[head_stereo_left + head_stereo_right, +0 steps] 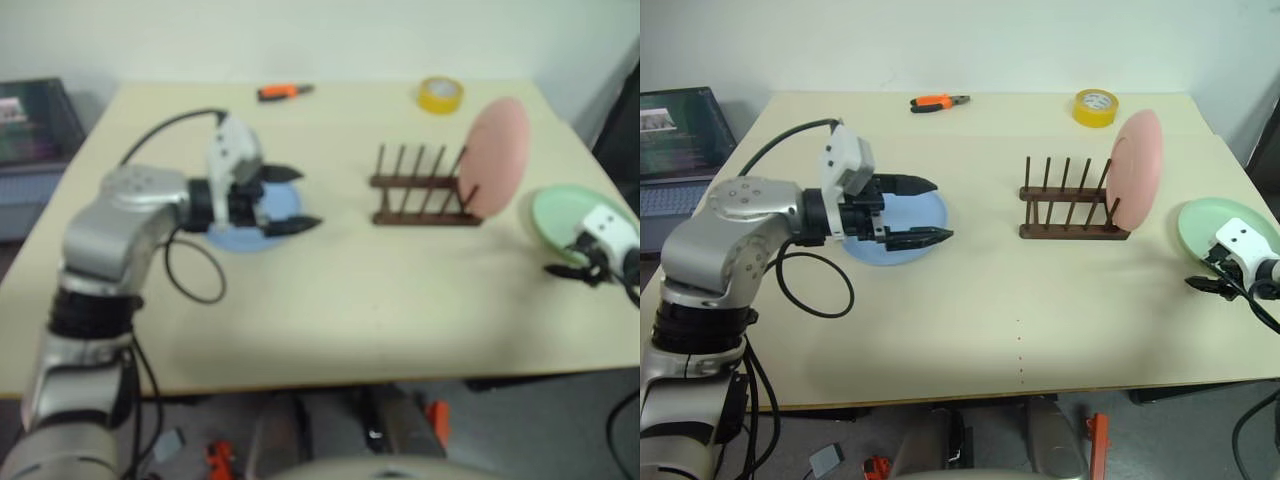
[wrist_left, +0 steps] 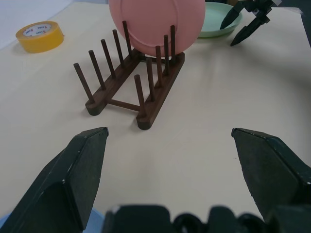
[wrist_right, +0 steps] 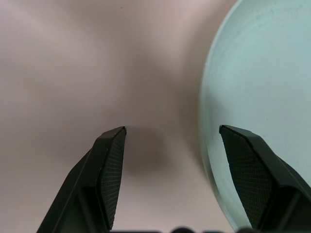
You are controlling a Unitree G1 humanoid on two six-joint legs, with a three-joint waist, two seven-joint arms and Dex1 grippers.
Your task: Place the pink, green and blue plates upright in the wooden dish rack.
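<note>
The pink plate stands upright at the right end of the wooden dish rack. The blue plate lies flat on the table at the left. My left gripper hovers open over its right half, pointing toward the rack. The green plate lies flat at the table's right side. My right gripper is at its near-left edge, open. In the right wrist view one finger is over bare table and the other over the green plate, with the rim between them.
A yellow tape roll and orange-handled pliers lie near the table's far edge. A laptop sits beyond the left edge. Several empty peg slots stand left of the pink plate. The green plate is close to the table's right edge.
</note>
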